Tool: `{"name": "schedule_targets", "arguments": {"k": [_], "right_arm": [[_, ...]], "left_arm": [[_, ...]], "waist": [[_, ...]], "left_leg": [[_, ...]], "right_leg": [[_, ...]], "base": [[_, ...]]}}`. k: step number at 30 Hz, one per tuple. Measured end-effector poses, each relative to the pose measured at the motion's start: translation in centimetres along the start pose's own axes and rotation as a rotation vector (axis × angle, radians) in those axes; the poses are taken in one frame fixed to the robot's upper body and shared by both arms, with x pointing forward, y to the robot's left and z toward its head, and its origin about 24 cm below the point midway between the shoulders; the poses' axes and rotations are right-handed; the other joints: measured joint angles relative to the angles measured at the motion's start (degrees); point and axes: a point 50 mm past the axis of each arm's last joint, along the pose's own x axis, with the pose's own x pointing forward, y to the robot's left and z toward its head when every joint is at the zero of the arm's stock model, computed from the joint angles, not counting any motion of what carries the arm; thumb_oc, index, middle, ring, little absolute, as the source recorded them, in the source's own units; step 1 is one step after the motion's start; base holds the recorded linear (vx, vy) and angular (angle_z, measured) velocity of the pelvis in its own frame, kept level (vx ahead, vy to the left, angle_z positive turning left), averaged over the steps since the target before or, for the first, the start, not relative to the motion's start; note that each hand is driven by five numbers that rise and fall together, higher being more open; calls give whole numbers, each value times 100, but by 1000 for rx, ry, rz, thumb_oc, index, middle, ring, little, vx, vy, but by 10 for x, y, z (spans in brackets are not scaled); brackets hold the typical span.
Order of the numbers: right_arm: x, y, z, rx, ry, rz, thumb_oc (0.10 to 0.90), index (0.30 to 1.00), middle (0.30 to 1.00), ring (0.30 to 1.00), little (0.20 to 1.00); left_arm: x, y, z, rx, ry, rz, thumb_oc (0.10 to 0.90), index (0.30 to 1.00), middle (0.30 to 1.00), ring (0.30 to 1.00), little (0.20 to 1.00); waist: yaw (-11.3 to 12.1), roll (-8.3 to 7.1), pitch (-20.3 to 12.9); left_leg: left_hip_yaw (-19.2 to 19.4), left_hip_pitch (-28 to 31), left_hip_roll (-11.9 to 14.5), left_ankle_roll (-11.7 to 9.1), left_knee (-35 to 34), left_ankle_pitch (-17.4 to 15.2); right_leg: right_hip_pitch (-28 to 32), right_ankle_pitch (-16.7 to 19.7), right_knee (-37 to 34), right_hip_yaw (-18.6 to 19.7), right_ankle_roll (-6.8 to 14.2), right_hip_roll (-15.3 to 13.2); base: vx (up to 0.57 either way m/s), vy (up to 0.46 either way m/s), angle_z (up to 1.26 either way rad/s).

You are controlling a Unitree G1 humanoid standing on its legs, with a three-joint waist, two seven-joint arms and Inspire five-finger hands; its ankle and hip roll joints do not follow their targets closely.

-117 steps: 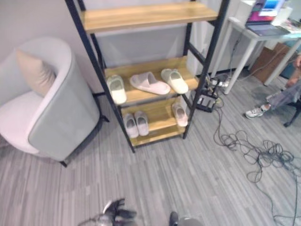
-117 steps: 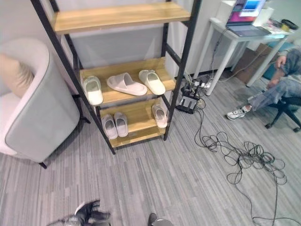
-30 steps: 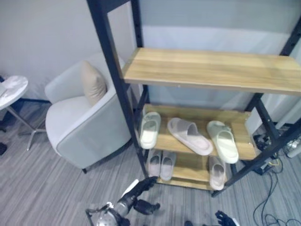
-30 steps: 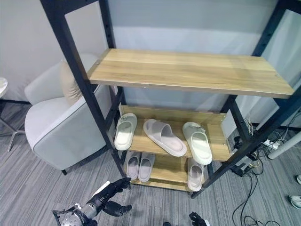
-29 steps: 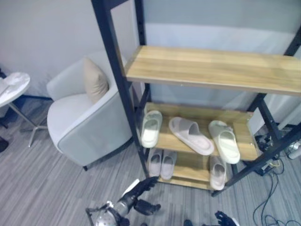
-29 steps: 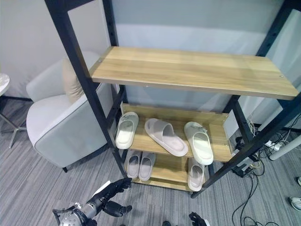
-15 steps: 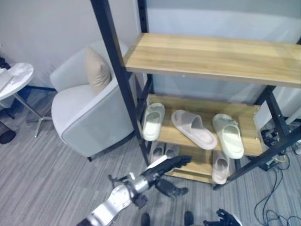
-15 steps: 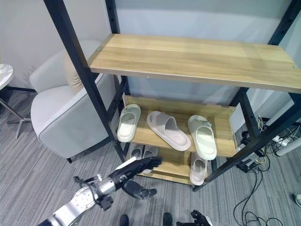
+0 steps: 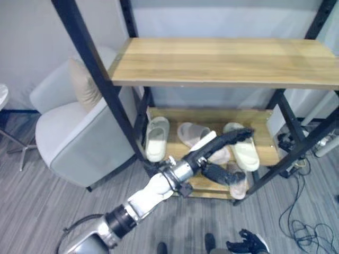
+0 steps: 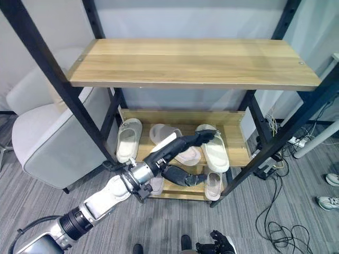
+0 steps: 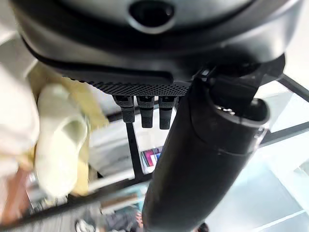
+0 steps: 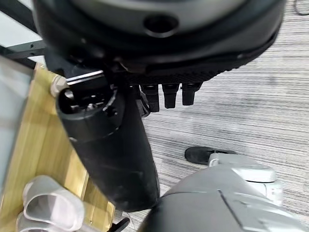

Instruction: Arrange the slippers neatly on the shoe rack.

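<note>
On the rack's middle shelf [image 9: 267, 154] lie three slippers: a pale green one [image 9: 157, 138] at the left, a pinkish one [image 9: 189, 133] in the middle and another pale green one [image 9: 244, 153] at the right. My left hand [image 9: 214, 150] reaches in over the pinkish slipper, open, with straight fingers pointing right and the thumb [image 9: 221, 175] spread below. Whether it touches the slipper I cannot tell. The left wrist view shows the right green slipper [image 11: 60, 140] past the fingers [image 11: 145, 112]. Grey slippers [image 10: 213, 185] sit on the bottom shelf. My right hand [image 10: 217, 244] hangs low, open.
The rack's black posts [image 9: 100, 84] and wide upper shelf [image 9: 222, 61] frame the opening. A grey armchair [image 9: 69, 137] with a beige cushion [image 9: 83, 87] stands left of the rack. Cables [image 9: 299, 222] trail on the floor at the right, beside a person's shoe [image 10: 328, 202].
My left arm has risen from near the floor and stretched into the middle shelf over the pinkish slipper. The camera has shifted; the slippers lie as before.
</note>
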Motion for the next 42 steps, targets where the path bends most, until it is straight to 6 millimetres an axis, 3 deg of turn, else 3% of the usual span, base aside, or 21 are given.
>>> {"name": "schedule_targets", "arguments": {"k": [6,9,14,20,28,33,39,42], "right_arm": [[0,-2,2,-1,-7,-8,800,900,900,900,900],[1,-1,4,-2,-14,-15,800,900,900,900,900],[4,0,14,-10,-42,-21,800,900,900,900,900],[4,-4,17,-12,-58,-33,800,900,900,900,900],[3,-10,22,-23,-91,-32,800,900,900,900,900],[3,-10,26,-23,-106,-29,800,900,900,900,900],[5,-10,33,-24,-128,-27,800,900,900,900,900],[5,-9,36,-30,-137,-22,800,900,900,900,900]], "left_arm": [[-5,14,-30,184,124,121,800,900,900,900,900],[-6,23,-43,312,191,184,800,900,900,900,900],[11,31,-44,454,190,264,800,900,900,900,900],[28,35,-40,460,193,331,800,900,900,900,900],[53,58,-13,715,113,388,800,900,900,900,900],[63,73,-6,867,120,413,800,900,900,900,900],[66,88,-14,1028,207,414,800,900,900,900,900],[68,92,-14,1109,224,402,800,900,900,900,900]], "waist": [[-41,67,-10],[-23,79,-17],[-141,103,-34],[-262,218,-94],[-376,358,-123],[-413,366,-129],[-465,352,-119],[-476,264,-52]], "left_leg": [[72,-43,9,-1,3,-8],[289,-78,15,9,1,-35],[360,-190,-6,22,13,-42],[582,-328,-5,29,0,-41],[628,-473,-13,31,-1,-33],[648,-659,-24,37,0,-15],[761,-869,-47,41,0,-10],[782,-944,-65,43,0,-9]], "right_leg": [[-103,4,-2,81,-26,20],[-227,52,-2,261,-42,26],[-393,118,6,371,-21,14],[-645,182,36,575,-13,28],[-826,225,37,642,-7,34],[-1020,281,42,662,6,26],[-1285,331,42,774,17,26],[-1377,351,44,799,24,29]], "base": [[49,-8,-8],[27,-4,-31],[34,6,-11],[21,4,-18],[11,2,-4],[0,0,0],[2,9,-8],[3,13,-4]]}}
